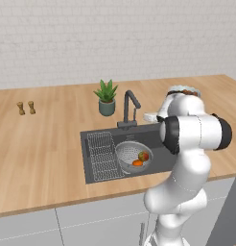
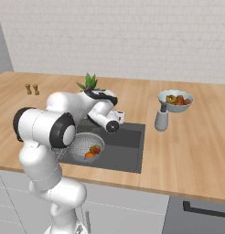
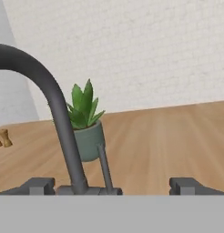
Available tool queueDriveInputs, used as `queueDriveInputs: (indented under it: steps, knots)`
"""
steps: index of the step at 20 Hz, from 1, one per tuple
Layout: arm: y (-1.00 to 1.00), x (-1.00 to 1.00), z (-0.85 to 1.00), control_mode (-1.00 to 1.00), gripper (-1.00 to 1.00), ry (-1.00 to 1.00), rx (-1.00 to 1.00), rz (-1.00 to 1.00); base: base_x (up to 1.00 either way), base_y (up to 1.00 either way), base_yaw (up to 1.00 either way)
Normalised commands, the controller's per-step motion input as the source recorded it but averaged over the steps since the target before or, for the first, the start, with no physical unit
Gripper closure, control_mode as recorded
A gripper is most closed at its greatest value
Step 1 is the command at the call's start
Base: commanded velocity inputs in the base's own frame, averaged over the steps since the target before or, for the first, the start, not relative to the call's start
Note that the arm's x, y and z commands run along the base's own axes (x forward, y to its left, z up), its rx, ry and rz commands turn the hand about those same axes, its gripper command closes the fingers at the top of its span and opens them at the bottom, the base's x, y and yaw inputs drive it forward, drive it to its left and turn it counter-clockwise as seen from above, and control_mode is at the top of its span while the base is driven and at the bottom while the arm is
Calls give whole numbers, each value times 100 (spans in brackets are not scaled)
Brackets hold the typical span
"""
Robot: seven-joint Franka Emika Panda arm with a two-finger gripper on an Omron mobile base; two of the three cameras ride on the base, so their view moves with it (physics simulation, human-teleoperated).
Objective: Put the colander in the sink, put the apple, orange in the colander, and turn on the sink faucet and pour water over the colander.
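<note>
White arm segments filled the near foreground of both base views, rising from the cabinet front and bending over the counter edge toward the sink. Beyond the edge, the dark grey sink lay sunk into the wooden counter, its ribbed drainboard on the left. In the basin, just right of the drainboard, sat the silvery perforated colander. Inside the colander lay the apple, red with a green patch, and the orange, the two just beside each other; whether they touched could not be told. No part of the arm touched the colander.

Farther back, the hand reached toward the rear rim of the sink. In the hand view the pincer stood with its jaws wide apart, one dark fingertip at the left and the other at the right, nothing held between them. Between the tips rose the faucet, its dark curved spout arching up and to the left, a slim lever tilted beside it.

Behind the faucet stood a potted plant in a grey-green pot. To the right, in the right base view, a grey jug stood near a pale bowl heaped with fruit. Far left on the counter stood two small brown shakers, side by side. A white brick wall closed the scene.
</note>
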Motion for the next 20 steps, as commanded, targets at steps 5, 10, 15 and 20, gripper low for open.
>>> queueDriveInputs:
  steps: [5, 10, 15, 20]
  knots:
    - [-5, 20, -40, -100, -100, -8, 0, 2, 0, 0, 0]
    - [0, 18, -30, -100, -100, -11, 0, 1, 0, 0, 0]
    - [15, 22, -9, -100, -100, -16, 0, 1, 0, 0, 0]
    - [19, 11, -9, -100, -100, -19, 0, 0, 0, 0, 0]
